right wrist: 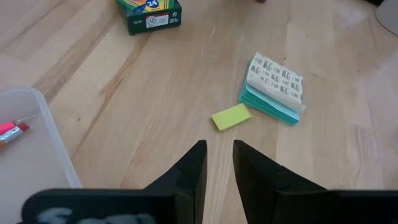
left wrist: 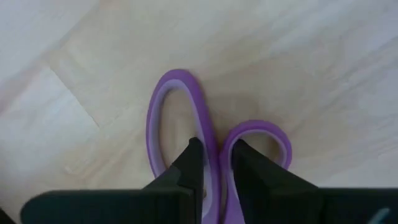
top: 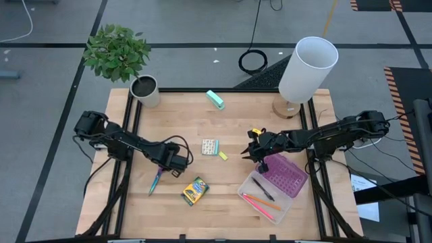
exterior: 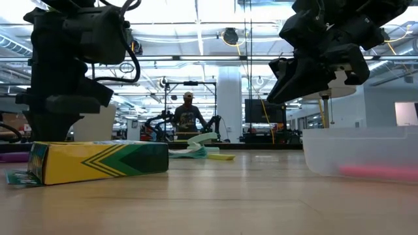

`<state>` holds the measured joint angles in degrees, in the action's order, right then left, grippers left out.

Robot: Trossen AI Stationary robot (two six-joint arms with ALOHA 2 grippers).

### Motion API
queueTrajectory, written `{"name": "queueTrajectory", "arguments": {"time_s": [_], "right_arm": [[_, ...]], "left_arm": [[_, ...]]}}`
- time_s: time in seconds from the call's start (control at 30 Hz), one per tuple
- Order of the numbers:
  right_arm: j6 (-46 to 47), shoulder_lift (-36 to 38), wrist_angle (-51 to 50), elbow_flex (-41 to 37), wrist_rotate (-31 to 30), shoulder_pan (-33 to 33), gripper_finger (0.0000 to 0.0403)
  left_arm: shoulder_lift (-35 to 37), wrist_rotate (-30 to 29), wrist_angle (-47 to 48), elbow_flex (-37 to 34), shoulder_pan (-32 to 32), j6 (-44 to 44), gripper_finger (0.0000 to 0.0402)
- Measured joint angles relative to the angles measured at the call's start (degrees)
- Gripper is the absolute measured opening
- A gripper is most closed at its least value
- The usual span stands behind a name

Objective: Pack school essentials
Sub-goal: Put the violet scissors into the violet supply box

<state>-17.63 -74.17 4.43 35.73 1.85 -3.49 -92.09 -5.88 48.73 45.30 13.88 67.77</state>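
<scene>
Left gripper I see clamped on the purple-handled scissors, left of the crayon box, right gripper narrowly parted, empty, to the right of the eraser.

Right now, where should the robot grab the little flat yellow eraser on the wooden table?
Probably from straight above, across the narrow sides of the flat yellow eraser. It lies flat, so only its edges offer grip. The patterned card stack sits close beside one end.
</scene>
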Motion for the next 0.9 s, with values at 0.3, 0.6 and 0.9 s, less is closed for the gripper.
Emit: {"name": "queueTrajectory", "arguments": {"time_s": [0.3, 0.6, 0.9], "right_arm": [[-0.04, 0.00, 0.00, 0.00, -0.07, 0.00, 0.0070], [-0.07, 0.00, 0.11, 0.00, -0.18, 0.00, 0.0070], [0.62, 0.00, 0.70, 0.00, -0.22, 0.00, 0.0070]], "left_arm": [[-0.06, -0.25, 0.19, 0.74, -0.01, -0.61, 0.0078], [0.38, -5.90, 1.98, 6.73, -0.15, -5.36, 0.0077], [4.27, -15.07, 2.18, 12.97, -0.63, -12.01, 0.0074]]}}
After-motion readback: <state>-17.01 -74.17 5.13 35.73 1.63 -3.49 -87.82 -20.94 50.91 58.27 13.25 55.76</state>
